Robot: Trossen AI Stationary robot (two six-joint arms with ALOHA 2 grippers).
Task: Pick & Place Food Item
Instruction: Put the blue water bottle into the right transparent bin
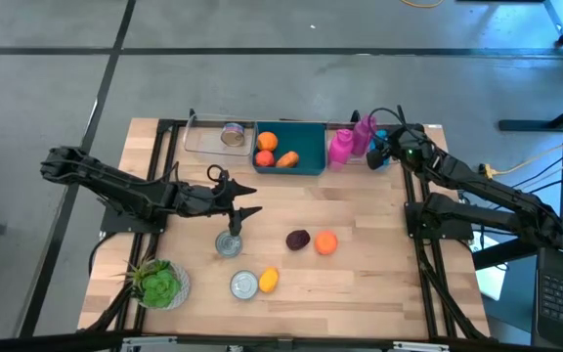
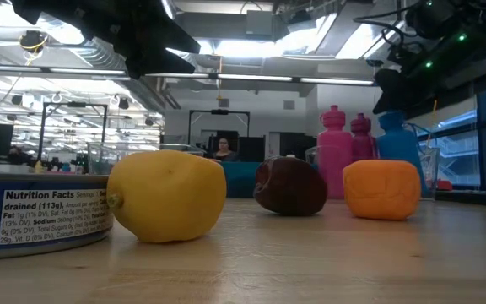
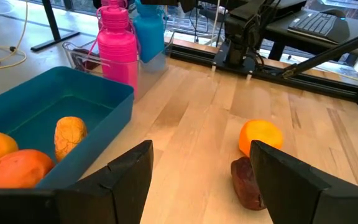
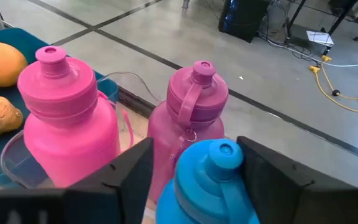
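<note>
On the bare wood lie a dark plum, an orange and a yellow lemon. The teal bin at the far edge holds two orange fruits and a tan one. My left gripper hangs open above the table, between the bin and the plum, holding nothing. My right gripper is open at the far right. Its fingers stand on either side of the blue bottle's top, to the right of two pink bottles. My right gripper comes at the blue bottle slanting down from the table's right side, one finger on each side of its shoulder. I cannot tell whether either finger touches it. The bottle stands upright.
A clear tub with a can stands left of the bin. Two cans and a potted plant sit at the near left. Black frame rails run along the table's sides. Bare wood lies between bin and fruit.
</note>
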